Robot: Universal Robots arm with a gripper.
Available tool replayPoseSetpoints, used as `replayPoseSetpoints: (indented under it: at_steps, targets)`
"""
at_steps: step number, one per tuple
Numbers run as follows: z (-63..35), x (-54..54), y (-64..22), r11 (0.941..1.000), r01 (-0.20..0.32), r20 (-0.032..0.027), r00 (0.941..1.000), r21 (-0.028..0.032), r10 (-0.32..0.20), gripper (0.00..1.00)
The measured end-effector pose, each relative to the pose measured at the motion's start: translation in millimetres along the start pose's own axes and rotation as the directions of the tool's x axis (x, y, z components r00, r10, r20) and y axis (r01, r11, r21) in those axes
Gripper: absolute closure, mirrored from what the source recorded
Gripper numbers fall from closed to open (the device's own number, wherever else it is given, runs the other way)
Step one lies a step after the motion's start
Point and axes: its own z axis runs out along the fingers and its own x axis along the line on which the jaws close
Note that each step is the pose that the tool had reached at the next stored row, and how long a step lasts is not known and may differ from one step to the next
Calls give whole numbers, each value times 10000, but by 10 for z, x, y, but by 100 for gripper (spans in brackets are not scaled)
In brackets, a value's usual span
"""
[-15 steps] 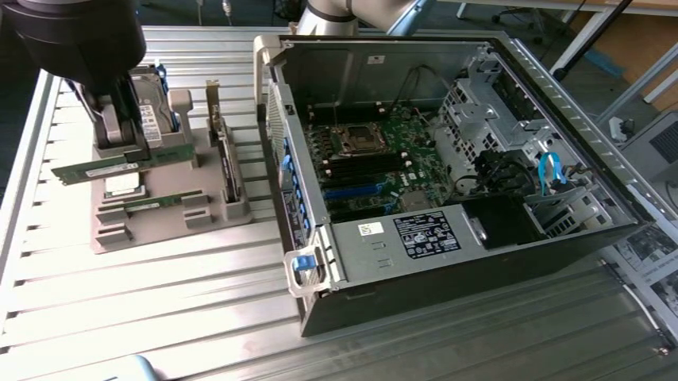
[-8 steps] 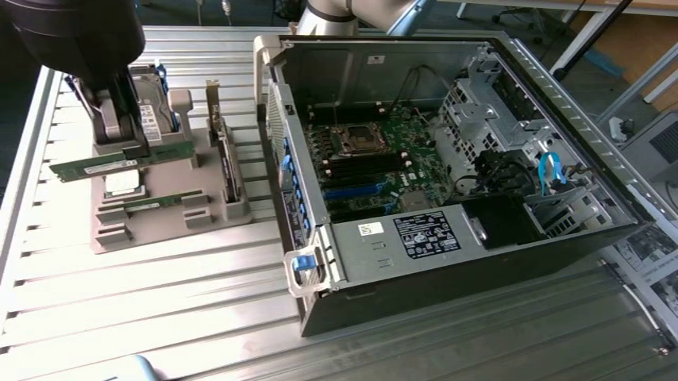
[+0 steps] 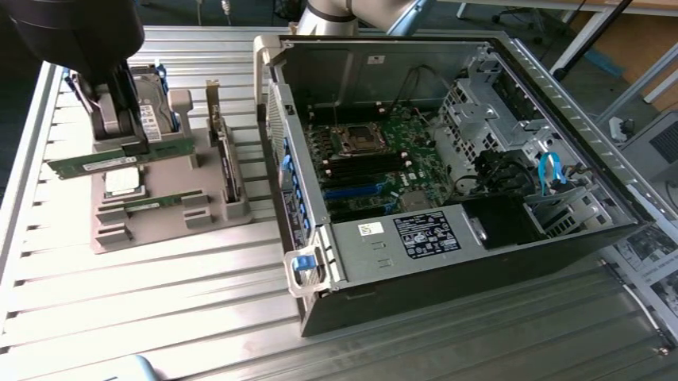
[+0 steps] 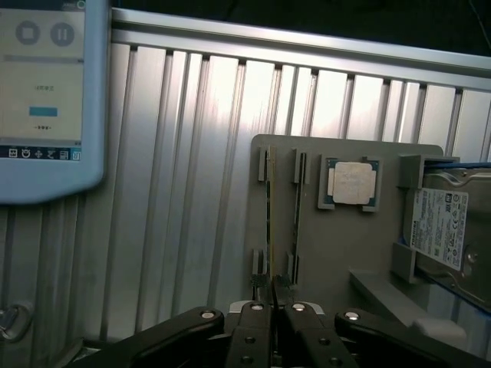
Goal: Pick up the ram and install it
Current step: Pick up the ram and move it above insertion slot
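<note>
My gripper (image 3: 119, 145) stands over the grey parts holder (image 3: 159, 226) at the exterior view's left. Its jaws are shut on the ram (image 3: 101, 164), a thin green stick with black chips that hangs lengthwise over the holder. In the wrist view this ram (image 4: 269, 222) is edge-on and runs between the fingertips of my gripper (image 4: 272, 308). It has left its slot. An identical stick (image 3: 151, 205) sits in the neighbouring slot (image 4: 298, 215). The open computer case (image 3: 350, 262) with its motherboard (image 3: 402, 151) lies to the exterior view's right.
On the holder there are also a square silver processor chip (image 4: 350, 182), a hard drive (image 4: 445, 230) and an upright expansion card (image 3: 225, 159). A pendant screen (image 4: 46, 100) rests on the ribbed aluminium table (image 3: 159, 302). The case's side wall (image 3: 286, 159) stands between holder and motherboard.
</note>
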Motion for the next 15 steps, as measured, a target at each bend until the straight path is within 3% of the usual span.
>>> replayPoseSetpoints:
  at_steps: [15]
  targets:
    - [-109,4,-20,10000,1,-1,10000,-1,-1,87]
